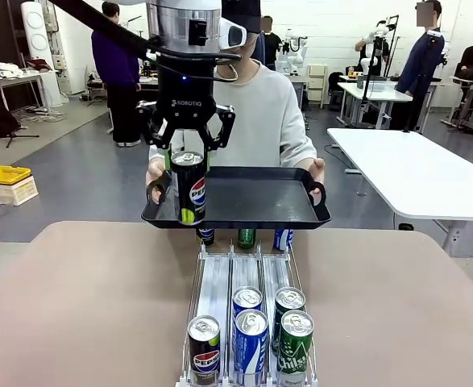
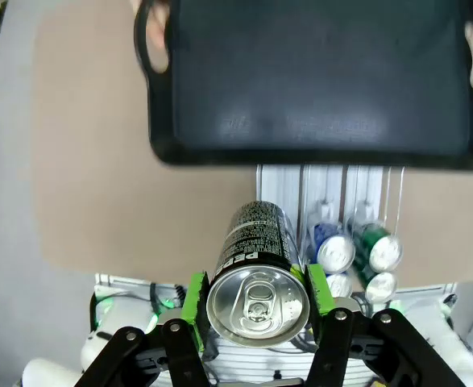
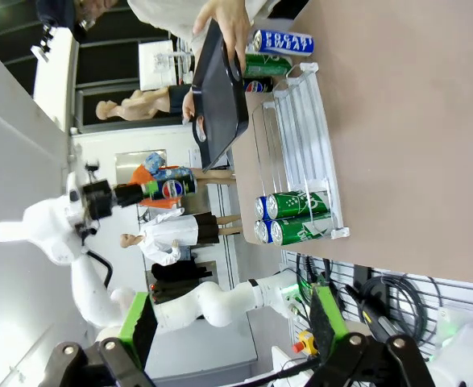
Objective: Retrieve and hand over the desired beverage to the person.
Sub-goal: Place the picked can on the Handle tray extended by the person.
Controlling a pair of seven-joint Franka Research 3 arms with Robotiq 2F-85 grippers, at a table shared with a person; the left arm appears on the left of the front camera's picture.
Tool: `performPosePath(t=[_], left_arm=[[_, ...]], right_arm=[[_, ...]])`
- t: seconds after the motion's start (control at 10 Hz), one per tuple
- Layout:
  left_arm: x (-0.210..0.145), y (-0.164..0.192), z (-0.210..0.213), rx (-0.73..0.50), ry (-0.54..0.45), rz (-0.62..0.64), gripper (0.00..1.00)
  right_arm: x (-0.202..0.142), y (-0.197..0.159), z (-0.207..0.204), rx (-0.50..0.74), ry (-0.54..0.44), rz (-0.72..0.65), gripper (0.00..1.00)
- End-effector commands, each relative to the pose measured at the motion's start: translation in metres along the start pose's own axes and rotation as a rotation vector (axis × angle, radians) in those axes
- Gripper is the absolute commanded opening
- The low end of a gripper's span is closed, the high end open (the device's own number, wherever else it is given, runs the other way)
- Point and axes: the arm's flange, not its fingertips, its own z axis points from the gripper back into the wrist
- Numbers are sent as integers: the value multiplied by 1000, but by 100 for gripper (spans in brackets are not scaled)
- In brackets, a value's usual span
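Upright black Pepsi can (image 1: 188, 187), top clamped in the left end effector (image 1: 188, 157), hangs just short of the black tray (image 1: 252, 197) the grey-topped person (image 1: 264, 121) holds level.

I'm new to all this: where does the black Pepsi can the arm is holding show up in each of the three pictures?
Front view: Pepsi can, left of centre, before the black tray, left end.
Left wrist view: bottom centre, top facing us, between green pads.
Right wrist view: small, middle left, at the white arm's tip.
Shared landmark: the black tray the person holds.
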Motion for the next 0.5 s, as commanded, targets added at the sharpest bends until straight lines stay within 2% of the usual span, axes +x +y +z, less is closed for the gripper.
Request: performPosePath(t=[0.0,0.2,0.3,0.4], left_arm=[[51,-17,25,-70,56,-24,59],[95,-21,20,-51,40,13,59],[116,-22,12,-37,66,42,59],[123,-22,-1,-25,84,64,59]], right_arm=[[1,1,-1,25,0,13,100],[1,1,-1,25,0,13,100],[1,1,-1,25,0,13,100],[1,1,-1,25,0,13,100]])
